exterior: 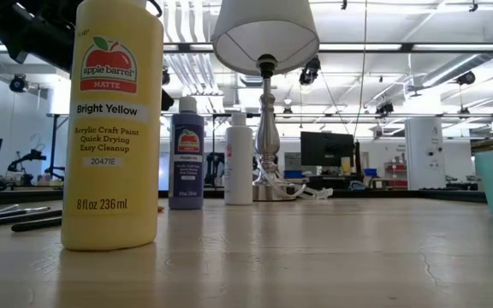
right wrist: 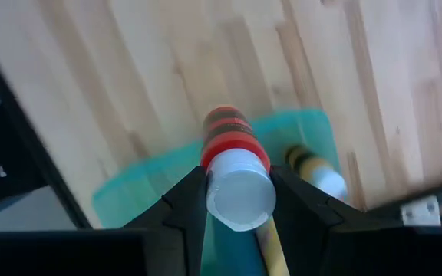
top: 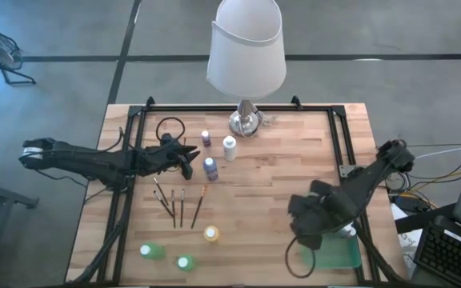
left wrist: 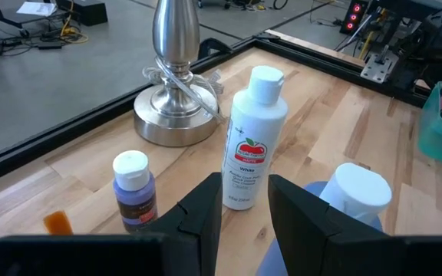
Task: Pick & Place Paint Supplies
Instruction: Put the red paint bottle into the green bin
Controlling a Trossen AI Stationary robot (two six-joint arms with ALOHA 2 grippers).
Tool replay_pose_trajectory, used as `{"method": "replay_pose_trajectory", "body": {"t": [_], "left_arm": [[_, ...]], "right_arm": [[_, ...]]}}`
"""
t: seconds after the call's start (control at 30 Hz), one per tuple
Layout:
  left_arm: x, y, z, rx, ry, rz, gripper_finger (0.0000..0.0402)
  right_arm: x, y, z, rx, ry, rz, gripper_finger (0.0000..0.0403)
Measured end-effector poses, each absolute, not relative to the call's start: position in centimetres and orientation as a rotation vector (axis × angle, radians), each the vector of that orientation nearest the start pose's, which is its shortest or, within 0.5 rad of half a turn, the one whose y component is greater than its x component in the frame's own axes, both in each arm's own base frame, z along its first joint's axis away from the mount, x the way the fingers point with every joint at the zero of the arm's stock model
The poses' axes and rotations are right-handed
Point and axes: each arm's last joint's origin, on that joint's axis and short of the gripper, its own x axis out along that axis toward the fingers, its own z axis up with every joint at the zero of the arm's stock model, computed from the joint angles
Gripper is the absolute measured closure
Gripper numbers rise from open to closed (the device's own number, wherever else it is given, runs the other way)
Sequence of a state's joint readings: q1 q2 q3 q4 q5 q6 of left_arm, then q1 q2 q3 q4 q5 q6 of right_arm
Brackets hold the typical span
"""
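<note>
right hand: you had your right hand [right wrist: 238,201] clenched on a red paint bottle [right wrist: 231,146], white cap toward the wrist camera, held above the green tray [right wrist: 144,192].
only the right wrist view showed: that grip, plus another small bottle [right wrist: 317,172] with a white cap lying in the tray; from above, the arm hid the hand and part of the tray [top: 344,254].
left hand: your left hand [left wrist: 244,203] sat well above the tabletop [top: 262,172], fingers [left wrist: 204,211] parted with nothing between them.
left wrist view showed: a white bottle [left wrist: 250,142] standing just past the fingers, a small purple bottle [left wrist: 135,190] beside it, a blue bottle [left wrist: 357,195] close by the hand, and the lamp base [left wrist: 176,92] behind.
high view showed: the left hand [top: 189,160] next to the blue bottle [top: 210,168], with the purple bottle [top: 206,138] and white bottle [top: 230,148] near the lamp [top: 246,56].
still on the tabletop: five paintbrushes [top: 178,204] side by side, a yellow bottle [top: 211,234], and two green bottles [top: 152,251] [top: 184,262] toward the front edge.
low view showed: the yellow bottle [exterior: 114,128] upright and closest, its label reading bright yellow; neither hand appeared clearly there.
</note>
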State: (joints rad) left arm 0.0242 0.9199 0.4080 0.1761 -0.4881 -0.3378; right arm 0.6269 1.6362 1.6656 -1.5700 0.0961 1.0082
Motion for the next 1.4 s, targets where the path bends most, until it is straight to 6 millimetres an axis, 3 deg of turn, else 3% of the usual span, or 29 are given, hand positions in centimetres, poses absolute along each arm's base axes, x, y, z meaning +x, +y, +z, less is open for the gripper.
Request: {"method": "replay_pose_trajectory", "body": {"t": [0.2,0.53,1.13,1.4], "left_arm": [[19.1,1.8,21.5,-0.249,0.242,0.557,0.0289],[19.1,1.8,21.5,-0.249,0.240,0.558,0.0289],[19.0,1.8,21.4,-0.251,0.242,0.559,0.0289],[19.1,1.8,21.4,-0.254,0.241,0.560,0.0289]], "right_arm": [[20.6,14.9,31.8,0.278,1.501,-0.370,0.0287],[18.8,13.9,27.7,0.254,1.585,-0.379,0.0288],[17.7,13.1,22.2,0.241,1.629,-0.368,0.0279],[17.5,13.0,21.9,0.255,1.638,-0.376,0.0282]]}}
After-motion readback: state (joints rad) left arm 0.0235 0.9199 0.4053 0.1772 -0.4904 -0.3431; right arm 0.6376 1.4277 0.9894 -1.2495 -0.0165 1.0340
